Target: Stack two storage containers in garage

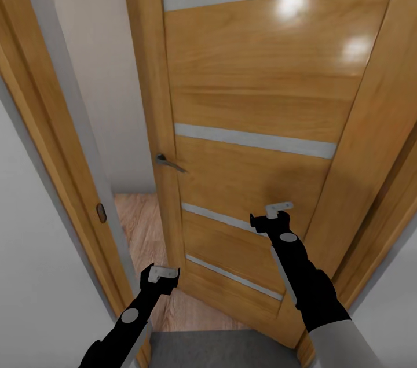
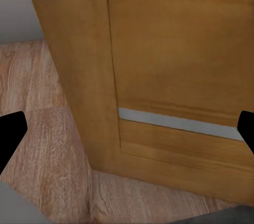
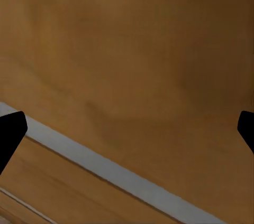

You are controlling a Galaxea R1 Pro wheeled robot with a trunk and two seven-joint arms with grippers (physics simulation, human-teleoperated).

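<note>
Doorway, robot in transit. Wooden panel door point(image 1: 249, 142) ajar, lever handle point(image 1: 168, 162); wood-plank floor point(image 1: 145, 229) beyond, grey floor point(image 1: 226, 349) underfoot. Left hand point(image 1: 163, 275) released, empty; right hand point(image 1: 272, 214) released, empty, near door. Containers unlocated; judged: carrying and stacking both outstanding.

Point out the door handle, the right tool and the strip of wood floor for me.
door handle point(image 1: 169, 163), head view, on the middle of the metal lever.
right tool point(image 1: 270, 219), head view, midway between its fingertips.
wood floor point(image 1: 142, 229), head view, planks seen through the door gap.
</note>
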